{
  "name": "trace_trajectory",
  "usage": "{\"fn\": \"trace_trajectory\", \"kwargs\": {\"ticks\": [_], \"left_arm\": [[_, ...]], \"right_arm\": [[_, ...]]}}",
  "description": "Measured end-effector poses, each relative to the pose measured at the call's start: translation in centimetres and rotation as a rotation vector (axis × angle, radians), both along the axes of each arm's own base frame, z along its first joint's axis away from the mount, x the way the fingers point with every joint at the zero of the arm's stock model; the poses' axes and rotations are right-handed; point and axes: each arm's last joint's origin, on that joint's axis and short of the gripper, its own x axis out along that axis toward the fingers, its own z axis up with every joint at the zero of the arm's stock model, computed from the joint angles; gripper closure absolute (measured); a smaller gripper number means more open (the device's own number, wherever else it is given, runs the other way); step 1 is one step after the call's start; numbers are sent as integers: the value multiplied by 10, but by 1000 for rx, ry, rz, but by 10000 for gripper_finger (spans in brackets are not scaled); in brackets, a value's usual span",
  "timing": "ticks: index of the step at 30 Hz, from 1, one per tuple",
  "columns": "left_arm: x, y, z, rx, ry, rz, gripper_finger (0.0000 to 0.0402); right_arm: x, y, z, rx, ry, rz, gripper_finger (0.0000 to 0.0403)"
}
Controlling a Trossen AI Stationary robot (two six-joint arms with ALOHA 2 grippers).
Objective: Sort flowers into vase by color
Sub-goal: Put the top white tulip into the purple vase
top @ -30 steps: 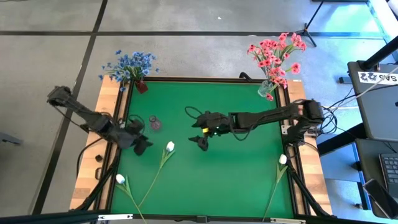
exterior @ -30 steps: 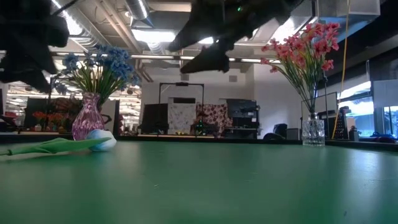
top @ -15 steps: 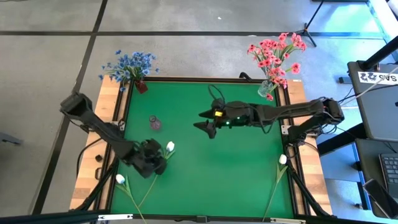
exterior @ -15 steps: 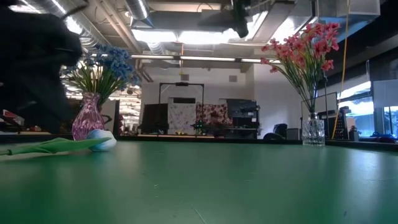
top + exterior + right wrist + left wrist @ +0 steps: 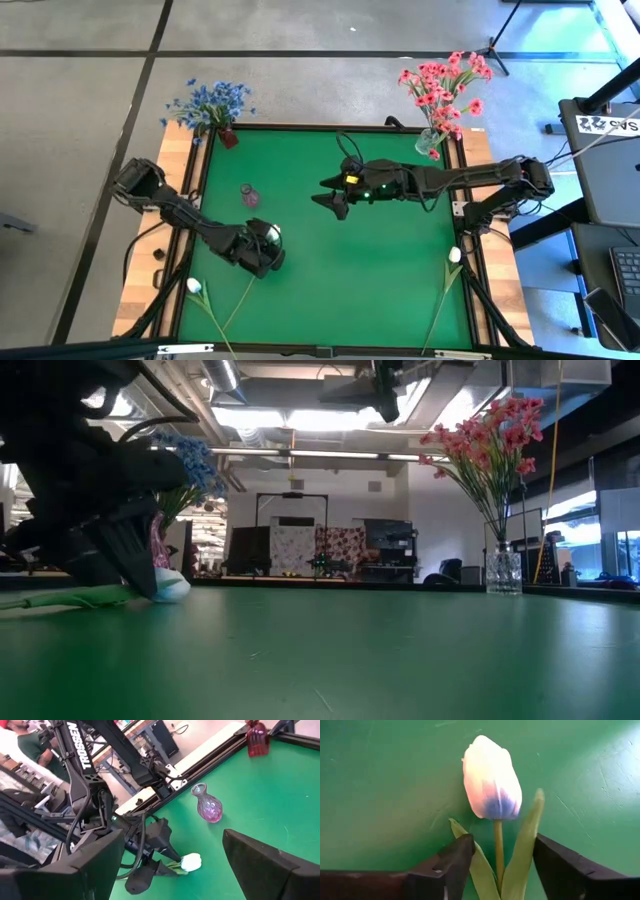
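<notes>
Left pincer (image 5: 497, 855) at lower left of the tabletop (image 5: 380, 270), fingers spread astride a white bud's (image 5: 491, 777) stem; right pincer (image 5: 337, 205) released, hovering upper centre

Green table (image 5: 340, 270) w/ wood edges. On it: small pink vase (image 5: 249, 197); white bud (image 5: 272, 233) just beside vase toward front; another white bud (image 5: 193, 287) at front-left corner; third (image 5: 454, 256) far across, by right edge.
</notes>
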Motion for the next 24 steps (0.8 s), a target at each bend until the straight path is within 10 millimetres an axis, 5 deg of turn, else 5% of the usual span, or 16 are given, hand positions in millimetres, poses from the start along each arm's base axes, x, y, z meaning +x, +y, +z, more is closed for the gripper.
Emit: {"fn": "trace_trajectory", "kwargs": {"ticks": [10, 14, 19, 24], "left_arm": [[0, 4, -1, 16, 0, 37, 346], [3, 4, 12, 15, 34, 23, 388], [20, 6, 76, 116, -65, -35, 388], [28, 20, 156, 453, -286, -58, 385]], "right_arm": [[-1, 1, 1, -60, 1, 105, 66], [-7, 1, 9, -95, -24, 113, 66], [-16, 1, 21, -142, -61, 123, 66], [-20, 0, 27, -151, -79, 93, 66]]}}
